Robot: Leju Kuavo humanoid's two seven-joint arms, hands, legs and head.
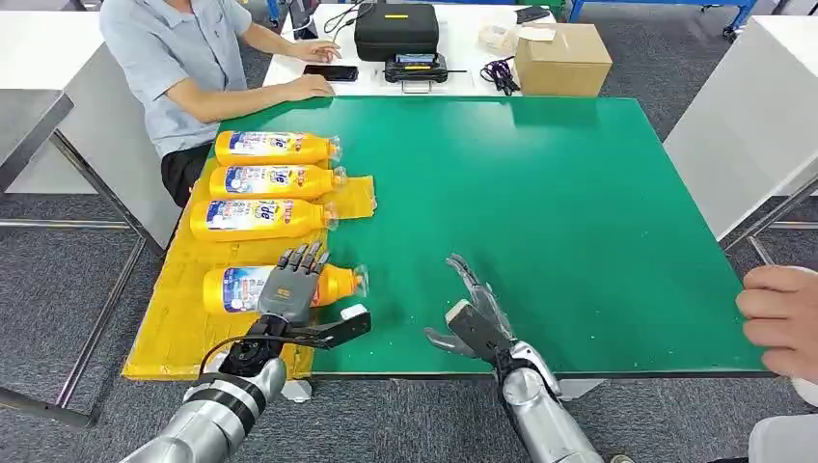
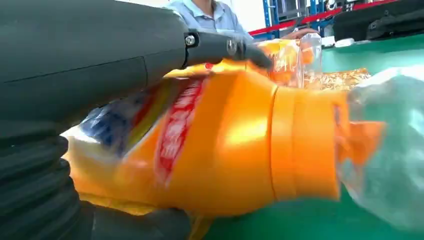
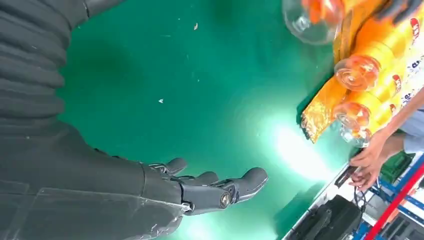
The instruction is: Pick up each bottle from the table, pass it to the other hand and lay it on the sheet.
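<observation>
- Three orange detergent bottles are seen lying side by side on the yellow sheet [image 1: 174, 318] at the left of the green table [image 1: 559, 193]: the far bottle [image 1: 275, 148], the middle bottle [image 1: 275, 180] and the near bottle [image 1: 260, 217], all with clear caps pointing toward the table's middle.
- These three are judged to be finished placements.
- A fourth bottle [image 1: 241, 287] is found nearer the robot, lying over the sheet with its capped end reaching onto the green surface.
- The left hand [image 1: 289, 289] is laid over this fourth bottle; in the left wrist view the thumb and fingers are seen open about its body [image 2: 220, 145], so it is judged as let go.
- Whether the bottle rests fully on the sheet cannot be told.
- The right hand [image 1: 473, 313] is found over bare table, well apart from the bottle, fingers spread and nothing in it; the right wrist view confirms the spread fingers [image 3: 220, 192].
- No bottle awaiting pick-up is seen on the green surface.
- The task is assessed as near its end: the left hand remains to be withdrawn from the fourth bottle.
- A seated person [image 1: 183, 58] is noted at the far left, and another person's hand [image 1: 781, 318] at the right edge.
</observation>
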